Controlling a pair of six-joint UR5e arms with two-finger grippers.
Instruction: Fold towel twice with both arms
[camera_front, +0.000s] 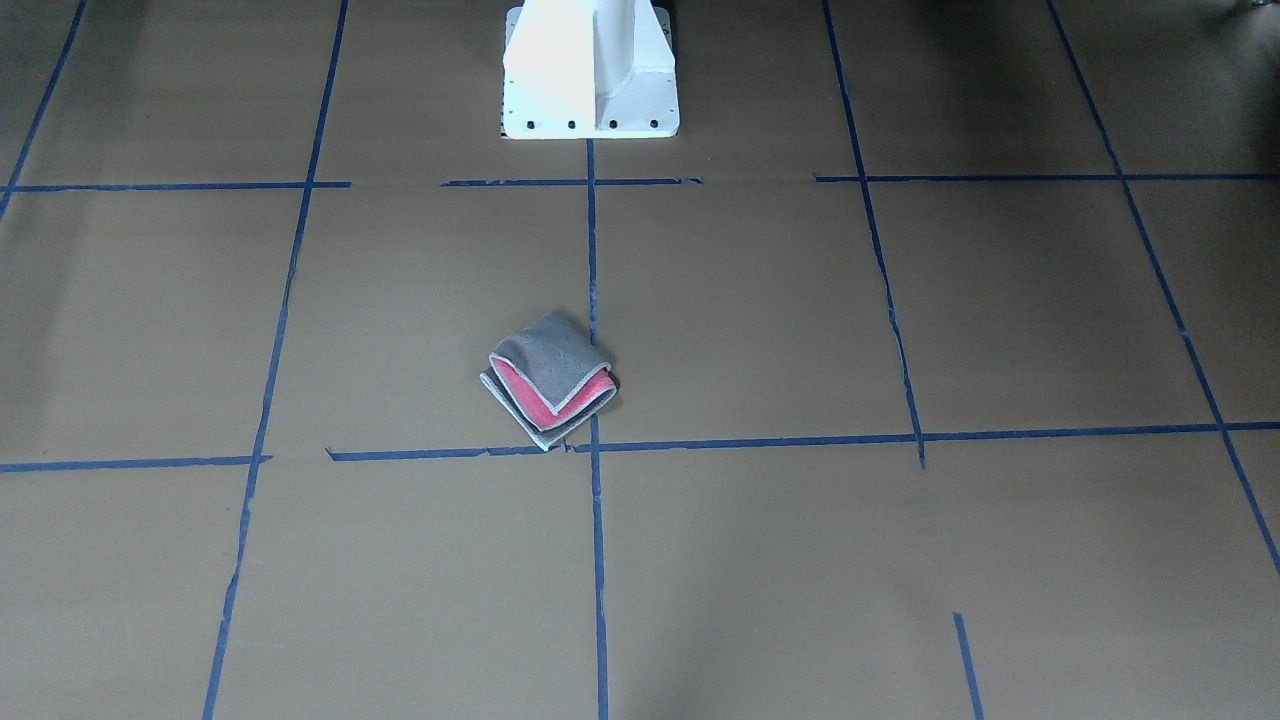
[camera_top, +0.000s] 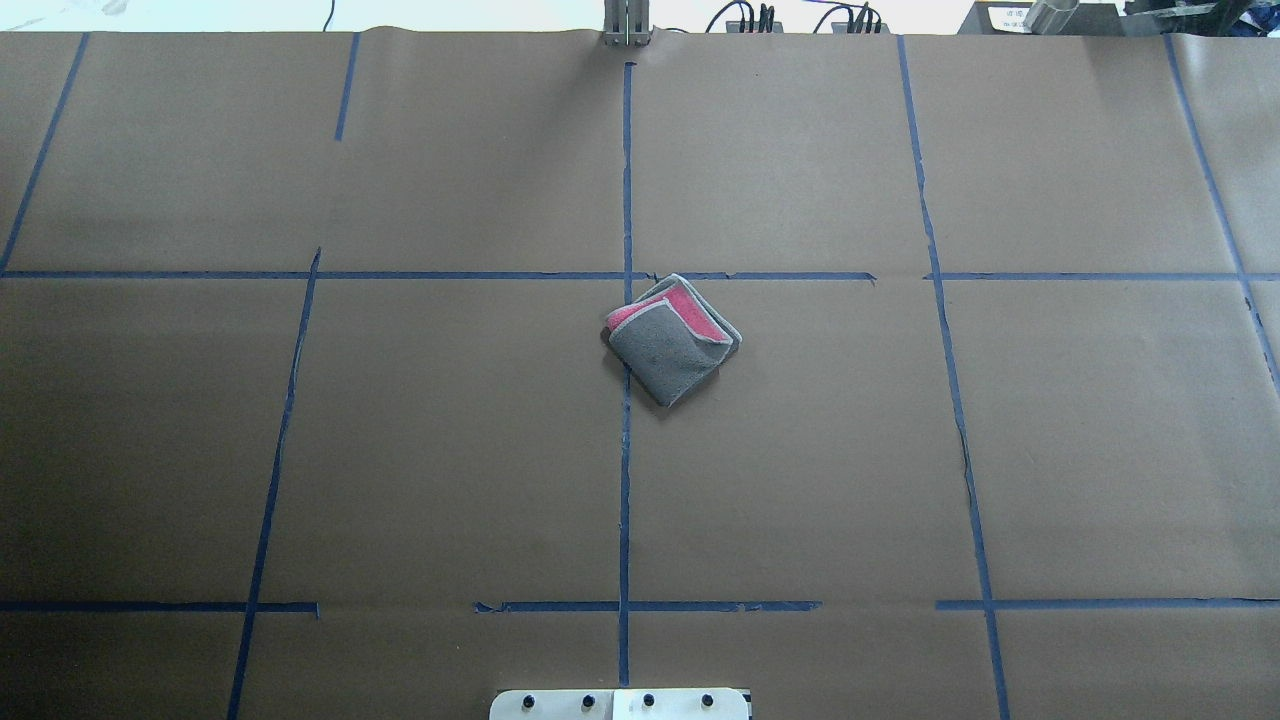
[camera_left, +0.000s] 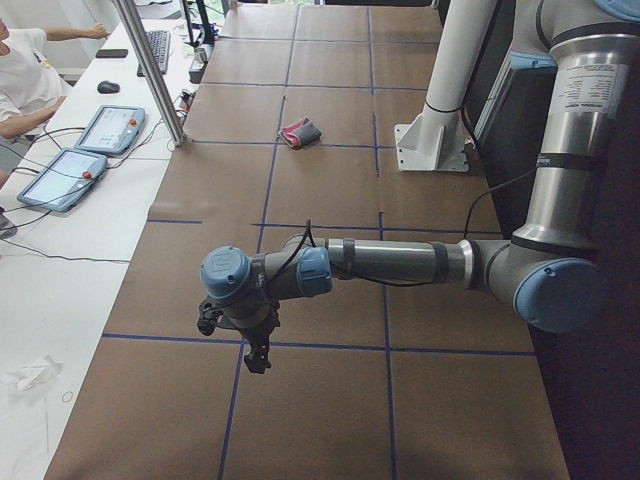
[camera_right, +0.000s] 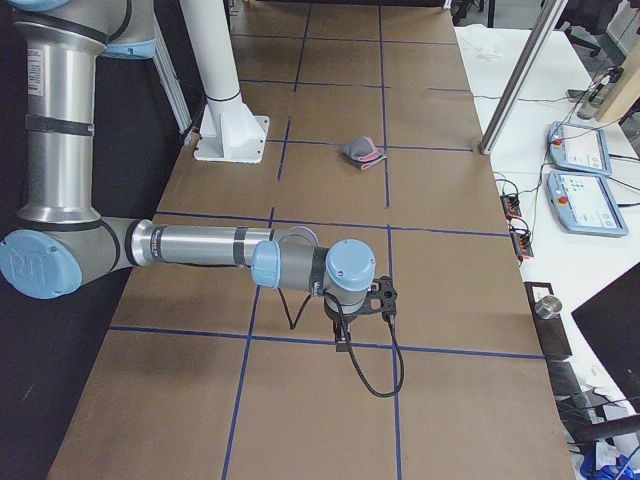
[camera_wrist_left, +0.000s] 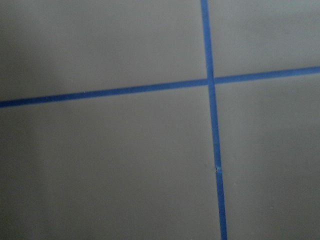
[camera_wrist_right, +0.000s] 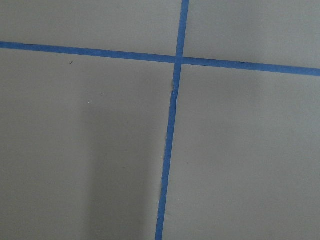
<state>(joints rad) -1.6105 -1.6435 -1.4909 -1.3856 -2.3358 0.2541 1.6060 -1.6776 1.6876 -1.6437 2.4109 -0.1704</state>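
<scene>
The towel (camera_front: 550, 380) lies folded into a small square near the table's middle, grey side up with a pink layer showing along two edges. It also shows in the overhead view (camera_top: 672, 338) and both side views (camera_left: 299, 132) (camera_right: 362, 152). Both arms are far from it, out at the table's ends. The left gripper (camera_left: 258, 360) hangs well above the paper at the left end. The right gripper (camera_right: 345, 345) hangs well above the paper at the right end. Both are open. The wrist views show only brown paper and blue tape.
The white pedestal base (camera_front: 590, 70) stands at the robot's side of the table. Blue tape lines (camera_top: 625, 450) grid the brown paper. An operator (camera_left: 20, 70) and tablets (camera_left: 110, 130) are at a side desk beyond a metal post (camera_left: 150, 70).
</scene>
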